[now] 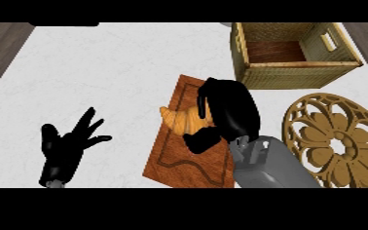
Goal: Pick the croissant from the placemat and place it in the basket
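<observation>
A golden-brown croissant point(181, 120) lies on a brown wooden placemat point(179, 162) in the middle of the counter. My right hand point(231, 108) is over the croissant's right part, its fingers curled down at the far side and its thumb point(201, 139) at the near side, so it closes round the croissant and hides that end. The woven basket point(284, 71) stands at the back right, open and with a brown bottom. My left hand point(66, 146) rests open at the lower left, fingers spread and pointing up.
A round, carved wooden trivet point(332, 140) lies to the right of the placemat, below the basket. The counter's top is white; dark strips show at its far left and far right edges.
</observation>
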### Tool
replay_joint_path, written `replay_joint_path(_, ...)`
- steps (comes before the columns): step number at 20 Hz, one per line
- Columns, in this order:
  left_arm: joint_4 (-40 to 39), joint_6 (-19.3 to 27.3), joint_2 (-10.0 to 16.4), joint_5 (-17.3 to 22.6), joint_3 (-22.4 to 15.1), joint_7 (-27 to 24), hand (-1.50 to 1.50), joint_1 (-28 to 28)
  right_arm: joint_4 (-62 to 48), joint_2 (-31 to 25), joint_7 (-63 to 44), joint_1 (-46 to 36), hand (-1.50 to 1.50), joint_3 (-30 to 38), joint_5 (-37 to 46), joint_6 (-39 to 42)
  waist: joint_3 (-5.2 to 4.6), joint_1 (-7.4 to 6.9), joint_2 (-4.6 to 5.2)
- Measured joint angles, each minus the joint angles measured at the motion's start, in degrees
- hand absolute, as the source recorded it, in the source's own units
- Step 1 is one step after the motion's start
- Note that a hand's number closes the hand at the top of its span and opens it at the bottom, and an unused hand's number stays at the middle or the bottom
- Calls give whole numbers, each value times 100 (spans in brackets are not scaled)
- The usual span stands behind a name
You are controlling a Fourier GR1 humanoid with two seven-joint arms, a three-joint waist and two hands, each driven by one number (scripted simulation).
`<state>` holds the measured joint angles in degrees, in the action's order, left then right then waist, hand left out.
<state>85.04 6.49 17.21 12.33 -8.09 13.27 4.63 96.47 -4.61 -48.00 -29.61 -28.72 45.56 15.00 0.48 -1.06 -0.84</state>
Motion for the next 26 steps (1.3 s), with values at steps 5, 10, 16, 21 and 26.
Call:
replay_joint_path(5,8,-14,18,12,11,26,0,8,826,318,-673,-717,150,303,-172,-1133,-2,15,-3)
replay_joint_path(10,8,9,30,-10,48,28,0,36,1176,398,-1328,-1825,150,833,-89,-1302,-7,62,-7)
replay_joint_path(16,68,3,35,-11,79,16,0,110,889,297,-1612,-3139,150,1887,53,-1028,-10,108,-8)
replay_joint_path(21,56,-31,54,6,119,26,0,96,360,-28,-1574,-3868,150,2735,-79,-819,-11,120,14)
replay_joint_path(26,67,-29,11,-46,111,-92,0,118,-391,-475,-1380,-4325,150,3387,-264,-644,-7,93,36)
